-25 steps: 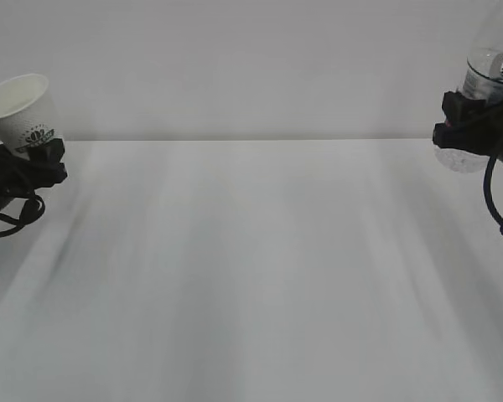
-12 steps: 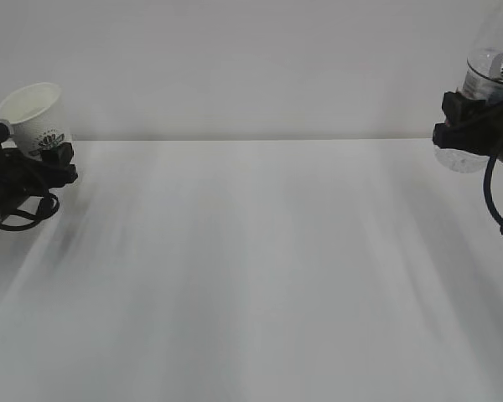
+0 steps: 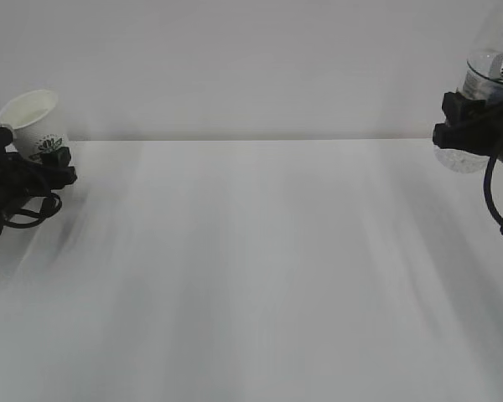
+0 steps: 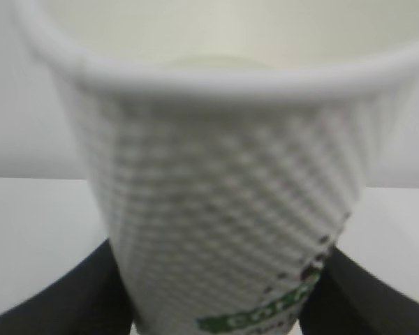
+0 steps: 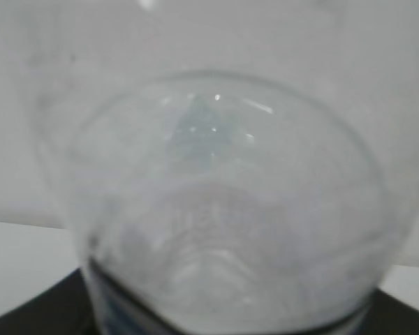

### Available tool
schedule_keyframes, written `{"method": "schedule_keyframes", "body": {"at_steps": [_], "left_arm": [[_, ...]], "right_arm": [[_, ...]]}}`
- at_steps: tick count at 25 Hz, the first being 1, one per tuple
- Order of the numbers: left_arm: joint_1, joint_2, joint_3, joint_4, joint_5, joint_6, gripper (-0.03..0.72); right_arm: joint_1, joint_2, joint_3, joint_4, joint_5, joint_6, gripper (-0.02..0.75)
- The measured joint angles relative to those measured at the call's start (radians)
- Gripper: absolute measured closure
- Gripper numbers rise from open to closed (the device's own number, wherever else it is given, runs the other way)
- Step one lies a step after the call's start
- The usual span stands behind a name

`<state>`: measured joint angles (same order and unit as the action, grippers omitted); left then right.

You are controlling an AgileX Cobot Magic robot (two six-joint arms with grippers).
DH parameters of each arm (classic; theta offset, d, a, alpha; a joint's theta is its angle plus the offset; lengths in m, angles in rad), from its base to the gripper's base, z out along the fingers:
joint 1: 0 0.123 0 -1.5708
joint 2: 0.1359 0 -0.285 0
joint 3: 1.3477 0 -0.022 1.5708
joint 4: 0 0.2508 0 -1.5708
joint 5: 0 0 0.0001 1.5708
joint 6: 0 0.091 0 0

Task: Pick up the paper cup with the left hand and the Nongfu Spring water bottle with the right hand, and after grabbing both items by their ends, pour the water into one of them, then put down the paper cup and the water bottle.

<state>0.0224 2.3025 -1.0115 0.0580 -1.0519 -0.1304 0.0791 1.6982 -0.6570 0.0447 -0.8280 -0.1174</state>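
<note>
The paper cup [image 3: 32, 119] sits clamped low on its wall in the left hand [image 3: 33, 172] at the far left edge of the exterior view, lifted clear of the table [image 3: 260, 268] and tipped so its mouth leans away from the middle; the left wrist view shows dark jaws on either side of the textured wall near the green lettering. The right hand [image 3: 469, 134] is closed around the lower end of the Nongfu Spring water bottle [image 3: 486, 92] at the far right edge, also off the table, with the bottle's top cut off by the frame, so its neck and tilt cannot be judged. The right wrist view shows only clear, blurred plastic, and whether water is inside cannot be told. The two items are well apart, so the main risk is probably in bringing them together: a thin paper wall held near its base could buckle or slip if squeezed or bumped by the bottle, and an uncapped bottle tilted before its mouth is over the cup would likely spill onto the table. The cup's lean could also let the stream miss the rim. Nothing else shows on the table, and nothing stands between the two arms
</note>
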Motion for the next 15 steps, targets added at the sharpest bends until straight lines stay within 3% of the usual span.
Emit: {"method": "schedule_keyframes", "body": {"at_steps": [15], "left_arm": [[0.0,0.053,-0.008,-0.015,-0.041,-0.009,0.237]], "right_arm": [[0.0,0.0,0.0,0.0,0.0,0.0,0.34]]}}
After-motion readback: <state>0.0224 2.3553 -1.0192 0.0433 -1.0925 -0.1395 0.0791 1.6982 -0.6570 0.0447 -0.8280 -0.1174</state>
